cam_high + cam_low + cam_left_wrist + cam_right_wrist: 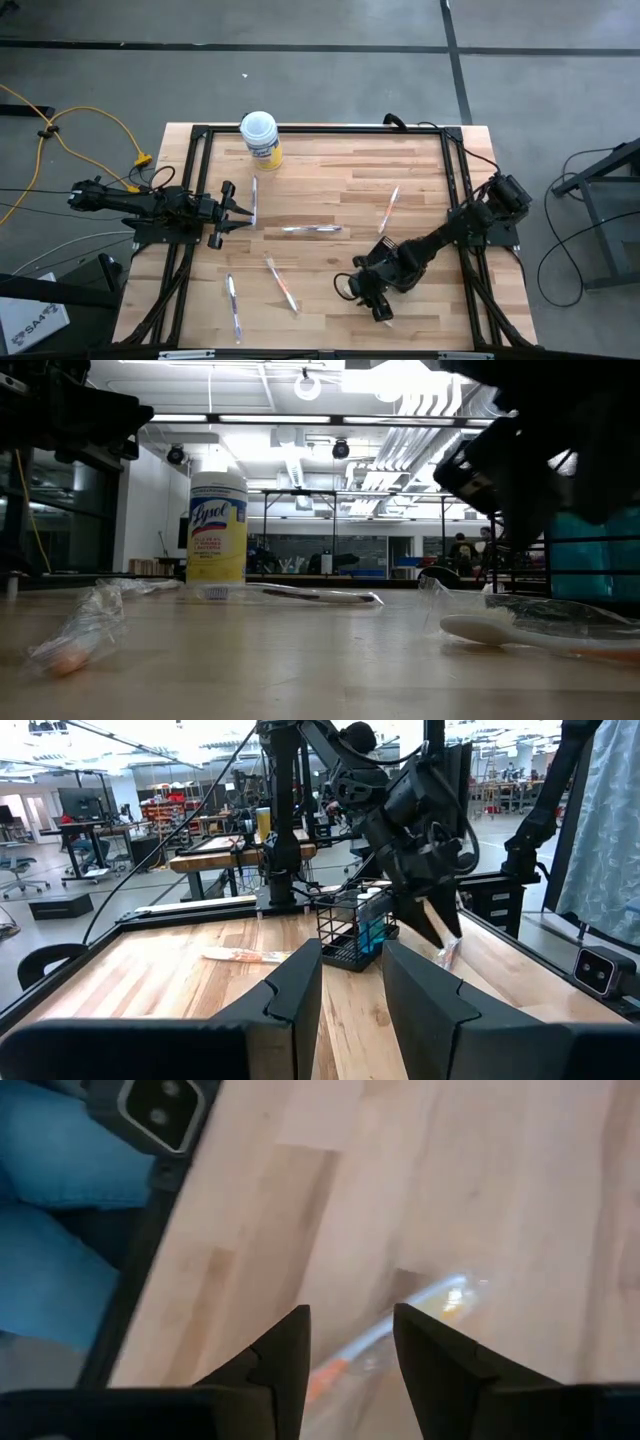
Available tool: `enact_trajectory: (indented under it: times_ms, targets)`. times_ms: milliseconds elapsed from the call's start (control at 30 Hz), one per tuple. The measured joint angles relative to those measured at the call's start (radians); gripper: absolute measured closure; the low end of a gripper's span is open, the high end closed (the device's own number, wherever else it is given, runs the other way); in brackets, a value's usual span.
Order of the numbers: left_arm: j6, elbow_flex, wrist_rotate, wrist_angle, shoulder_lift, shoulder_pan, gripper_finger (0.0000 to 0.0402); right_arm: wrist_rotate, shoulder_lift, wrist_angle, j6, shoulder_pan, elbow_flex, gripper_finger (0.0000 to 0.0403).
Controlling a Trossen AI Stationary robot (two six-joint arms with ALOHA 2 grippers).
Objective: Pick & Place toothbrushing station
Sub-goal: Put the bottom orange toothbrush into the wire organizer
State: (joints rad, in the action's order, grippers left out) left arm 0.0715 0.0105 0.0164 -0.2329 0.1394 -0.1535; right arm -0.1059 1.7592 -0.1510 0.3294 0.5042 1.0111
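High view: right gripper (383, 313), jaws parted and empty, hung over a wrapped toothbrush (400, 1330) on the counter (330, 190); descent and closing likely next; left gripper (245, 207) waited with parted, empty jaws.

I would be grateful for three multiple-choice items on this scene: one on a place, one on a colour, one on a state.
1. Where does the canister stand on the table?
A. at its middle
B. near a corner on the left arm's side
C. beside the right arm's base

2. What colour is the canister's label?
A. yellow
B. red
C. green

3. How is the right gripper?
A. shut on the canister
B. shut on a toothbrush
C. open, holding nothing

Answers:
1 B: the high view shows the canister by a corner of the table on that side.
2 A: the low view shows a yellow label.
3 C: the right gripper shows parted fingers, with a wrapped toothbrush lying on the wood ahead.
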Motion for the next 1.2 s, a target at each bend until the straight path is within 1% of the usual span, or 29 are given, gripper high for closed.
enact_trajectory:
  times_ms: [133,367,433,667,767,867,967,1067,1200]
  targets:
    - [0.000,0.000,0.000,0.000,0.000,0.000,0.0299,-0.002,0.000,-0.001,-0.041,-0.026,0.000,0.0266]
    - [0.000,0.000,0.000,0.000,0.000,0.000,0.0299,-0.006,0.000,-0.001,-0.065,-0.069,0.000,0.0266]
    - [0.000,0.000,0.000,0.000,0.000,0.000,0.0299,-0.017,0.000,-0.031,-0.080,-0.080,0.016,0.0266]
    - [0.000,0.000,0.000,0.000,0.000,0.000,0.0299,-0.026,0.006,-0.255,-0.148,-0.107,0.190,0.0267]
    - [0.000,0.000,0.000,0.000,0.000,0.000,0.0299,-0.034,0.057,-0.348,-0.157,-0.115,0.266,0.0274]
    - [0.000,0.000,0.000,-0.004,0.000,0.000,0.0299,-0.056,0.143,-0.440,-0.176,-0.118,0.341,0.0288]
    - [0.000,0.000,0.000,-0.012,-0.002,0.000,0.0299,-0.056,0.214,-0.542,-0.180,-0.119,0.426,0.0301]
    - [0.000,0.000,0.000,-0.018,0.000,0.000,0.0299,-0.040,0.249,-0.586,-0.186,-0.119,0.497,0.0304]
    - [0.000,0.000,0.000,-0.019,0.000,0.000,0.0299,-0.035,0.256,-0.597,-0.176,-0.133,0.524,0.0299]
